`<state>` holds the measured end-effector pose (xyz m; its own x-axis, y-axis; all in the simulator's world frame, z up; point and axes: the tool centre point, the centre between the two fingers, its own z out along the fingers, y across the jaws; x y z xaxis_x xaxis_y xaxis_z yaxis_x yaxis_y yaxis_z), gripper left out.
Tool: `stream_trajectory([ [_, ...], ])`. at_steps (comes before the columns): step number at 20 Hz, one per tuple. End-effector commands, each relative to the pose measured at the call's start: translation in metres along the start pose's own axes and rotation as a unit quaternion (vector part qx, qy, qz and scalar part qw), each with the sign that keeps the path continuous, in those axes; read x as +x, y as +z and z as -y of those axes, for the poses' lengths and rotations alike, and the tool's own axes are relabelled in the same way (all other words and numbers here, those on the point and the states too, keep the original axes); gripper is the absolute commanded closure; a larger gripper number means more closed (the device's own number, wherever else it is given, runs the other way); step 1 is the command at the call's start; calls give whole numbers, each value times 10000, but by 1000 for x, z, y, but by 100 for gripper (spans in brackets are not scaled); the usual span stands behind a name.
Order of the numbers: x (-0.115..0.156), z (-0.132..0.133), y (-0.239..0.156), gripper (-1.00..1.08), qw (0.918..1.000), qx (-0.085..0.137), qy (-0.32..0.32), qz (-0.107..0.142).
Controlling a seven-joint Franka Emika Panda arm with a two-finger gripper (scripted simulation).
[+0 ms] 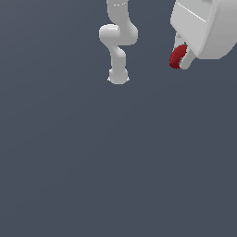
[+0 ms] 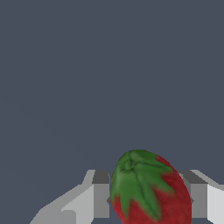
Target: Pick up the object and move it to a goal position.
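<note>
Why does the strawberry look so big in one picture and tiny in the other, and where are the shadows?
Wrist view: the camera sits right by the strawberry, so it looks big, with soft edges. Exterior view: it is a small red blob in the gripper. Neither view shows any shadow or glare; the light is flat.

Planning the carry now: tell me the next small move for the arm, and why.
Probably keep the gripper shut and carry the strawberry steadily on. The wrist view shows the fruit between the two fingers, green top toward the camera, and in the exterior view it appears lifted off the floor. No goal marker is visible, so direction cannot be told.
</note>
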<state>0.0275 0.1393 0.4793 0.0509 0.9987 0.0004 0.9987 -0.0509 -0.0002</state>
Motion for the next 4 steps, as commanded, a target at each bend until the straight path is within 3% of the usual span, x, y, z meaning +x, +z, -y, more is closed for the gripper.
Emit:
stream_trajectory([
  [1,2,0,-3,108,10000,0,3,0],
  [4,2,0,-5,108,10000,0,3,0],
])
